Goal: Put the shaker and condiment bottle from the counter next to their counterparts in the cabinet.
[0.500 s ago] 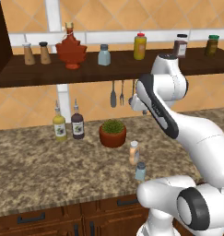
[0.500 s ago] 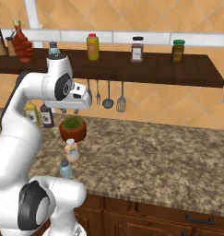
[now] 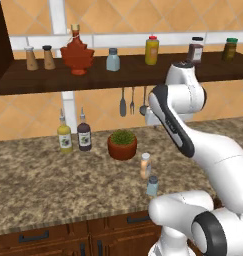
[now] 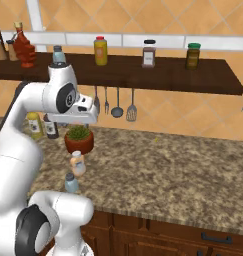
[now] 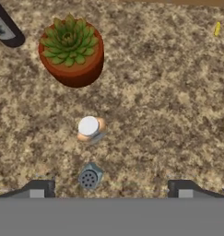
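A home kitchen: below the hand spreads a speckled brown granite counter (image 3: 38, 185) with dark wooden drawer fronts (image 4: 193, 235) under it. Behind it rise orange wall tiles (image 4: 183, 20), steel cooking utensils hanging on hooks (image 3: 132, 101), and a long dark brown wooden shelf (image 3: 93, 80) lined with bottles, shakers and spice jars.

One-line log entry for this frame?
phase: pre-grasp | gripper: open, above counter | shaker: on counter | condiment bottle: on counter | cabinet: counterparts shelved

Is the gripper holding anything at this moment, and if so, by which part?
Nothing is held. The gripper is open above the counter, with the shaker and condiment bottle standing untouched below it.
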